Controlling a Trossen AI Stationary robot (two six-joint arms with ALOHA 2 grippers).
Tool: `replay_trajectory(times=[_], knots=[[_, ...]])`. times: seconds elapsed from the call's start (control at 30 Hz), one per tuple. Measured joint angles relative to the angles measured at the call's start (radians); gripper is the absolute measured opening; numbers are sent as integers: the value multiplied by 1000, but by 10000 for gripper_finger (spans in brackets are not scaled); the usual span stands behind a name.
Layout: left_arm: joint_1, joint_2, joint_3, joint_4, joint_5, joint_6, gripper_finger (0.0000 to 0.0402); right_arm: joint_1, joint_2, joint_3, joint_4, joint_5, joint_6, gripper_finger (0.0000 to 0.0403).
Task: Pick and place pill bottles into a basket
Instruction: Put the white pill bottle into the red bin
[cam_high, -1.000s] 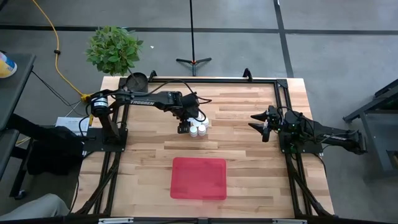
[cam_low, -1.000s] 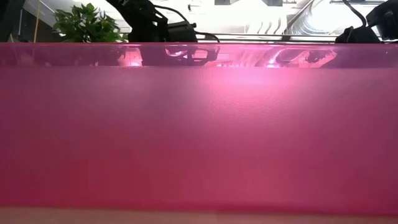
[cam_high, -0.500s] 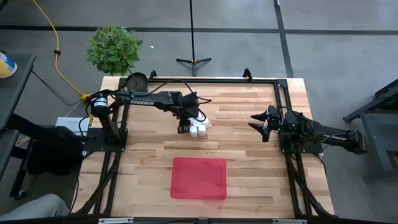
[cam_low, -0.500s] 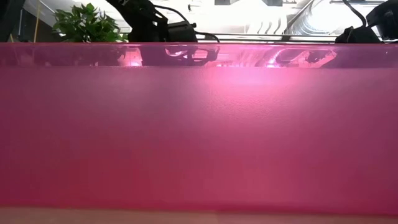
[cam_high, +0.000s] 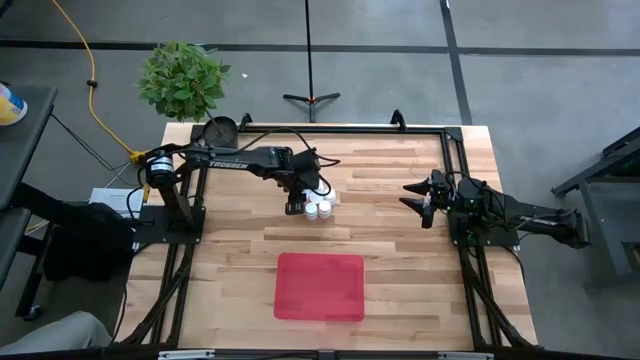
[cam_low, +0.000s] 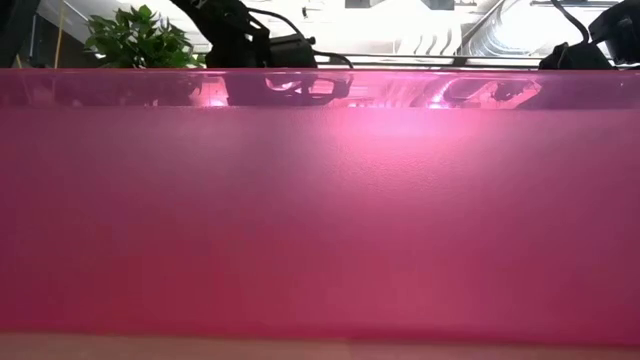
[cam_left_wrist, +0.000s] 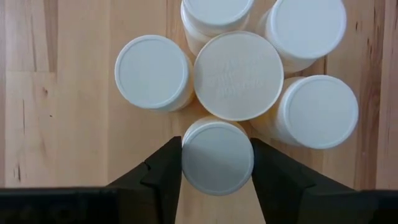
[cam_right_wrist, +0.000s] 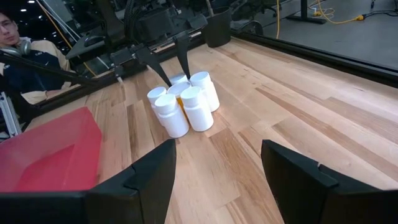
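A potted plant (cam_high: 183, 78) and a small dark pot (cam_high: 220, 129) stand at the far left corner of the wooden counter (cam_high: 380, 245), well away from the work. The red basket (cam_high: 320, 286) lies near the front edge; in the low view its wall (cam_low: 320, 200) blocks nearly everything behind it. The pill bottles (cam_high: 316, 207) stand in a tight, touching cluster mid-counter, apart from the basket. The left gripper (cam_left_wrist: 216, 163) is over the cluster, its fingers (cam_left_wrist: 163, 171) clamped on the white cap of the nearest bottle (cam_left_wrist: 217, 155), which touches its neighbours. The right gripper (cam_right_wrist: 216, 165) waits by the right edge, fingers apart, holding nothing. A person (cam_right_wrist: 25, 53) sits beyond the counter.
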Motion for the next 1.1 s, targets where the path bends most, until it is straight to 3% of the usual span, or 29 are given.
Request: replay_trajectory(times=[1.1], knots=[[0, -2, 2, -65, -18, -16, 200, 0, 0, 0, 0, 0, 0, 226]])
